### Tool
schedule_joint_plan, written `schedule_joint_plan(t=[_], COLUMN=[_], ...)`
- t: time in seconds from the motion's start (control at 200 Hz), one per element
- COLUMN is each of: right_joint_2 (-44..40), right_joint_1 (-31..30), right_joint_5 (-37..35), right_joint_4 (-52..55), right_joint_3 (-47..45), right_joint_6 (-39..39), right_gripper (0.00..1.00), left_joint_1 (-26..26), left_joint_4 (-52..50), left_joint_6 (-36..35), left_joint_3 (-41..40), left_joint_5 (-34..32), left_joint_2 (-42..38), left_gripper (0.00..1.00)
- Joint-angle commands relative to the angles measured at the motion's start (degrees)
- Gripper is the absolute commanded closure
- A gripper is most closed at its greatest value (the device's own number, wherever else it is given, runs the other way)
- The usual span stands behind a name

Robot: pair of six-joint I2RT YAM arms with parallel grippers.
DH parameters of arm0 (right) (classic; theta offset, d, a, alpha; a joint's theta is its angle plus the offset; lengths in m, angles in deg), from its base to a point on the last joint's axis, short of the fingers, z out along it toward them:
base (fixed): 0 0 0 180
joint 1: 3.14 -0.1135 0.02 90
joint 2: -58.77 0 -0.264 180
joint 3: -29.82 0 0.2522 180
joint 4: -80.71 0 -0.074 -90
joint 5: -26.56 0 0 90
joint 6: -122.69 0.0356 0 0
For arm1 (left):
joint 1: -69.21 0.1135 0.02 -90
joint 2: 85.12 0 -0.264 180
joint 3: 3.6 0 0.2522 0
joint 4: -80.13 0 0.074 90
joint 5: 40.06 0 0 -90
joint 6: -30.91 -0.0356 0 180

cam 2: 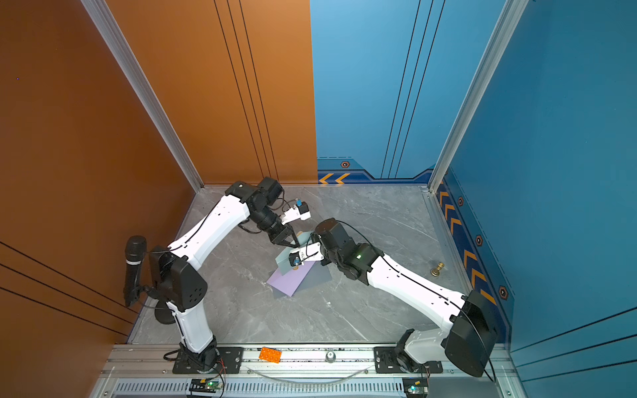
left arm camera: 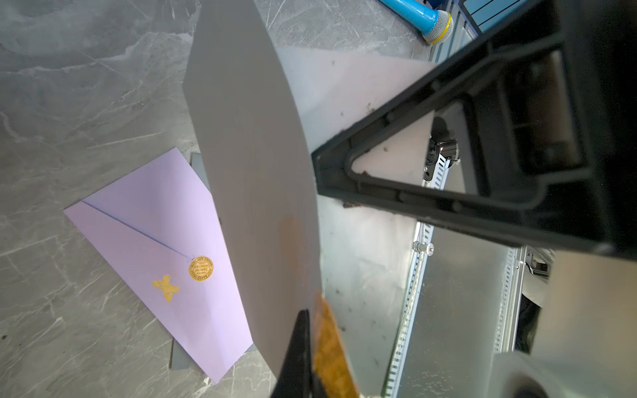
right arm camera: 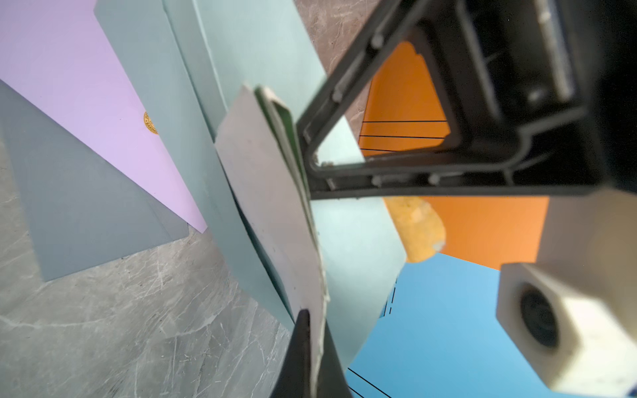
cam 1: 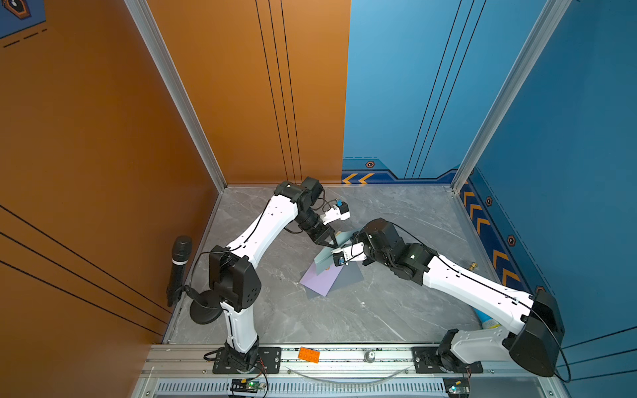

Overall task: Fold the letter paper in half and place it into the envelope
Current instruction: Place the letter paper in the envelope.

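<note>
My left gripper (cam 1: 331,242) pinches tight on the pale green envelope and my right gripper on the folded letter paper, raised mid-table. I judge folding done; next, the letter paper must go into the green envelope. The lilac paper envelope (cam 1: 321,282) lies at seven o'clock from them.

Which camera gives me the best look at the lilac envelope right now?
The left wrist view: the envelope fills much of it, showing the flap, gold seal and butterfly. Both top views show it small, partly hidden by the held pale green envelope. The right wrist view catches only one part, blurred.
</note>
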Motion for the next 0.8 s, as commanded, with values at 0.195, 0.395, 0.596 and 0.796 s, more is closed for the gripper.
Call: schedule_joint_plan(t=[0.195,0.395,0.596,0.796], right_joint_2=[-0.85,-1.11,-0.56,0.11], right_joint_1=[-2.25,-2.87,-2.73,-1.84], right_joint_5=[3.11,6.26,8.07,8.40], right_joint_4=[-3.71,-3.71,-3.45,-2.87], right_joint_3=[-2.21,-1.82,-1.15,-1.11], right_joint_6=[2.37,3.71,3.97,3.74], right_gripper=[1.00,1.00,1.00,1.00], left_joint_1=[-1.01,-1.17,-1.69,-2.75], left_joint_4=[-2.21,-2.21,-2.32,-2.78], left_joint_6=[-1.33,-1.43,-1.48,-1.49], left_joint_3=[-0.68,-0.68,-1.11,-2.11], left_joint_5=[2.61,2.68,2.65,2.06], left_joint_2=[-2.54,-3.24,-3.86,-5.45], left_gripper=[1.00,1.00,1.00,1.00])
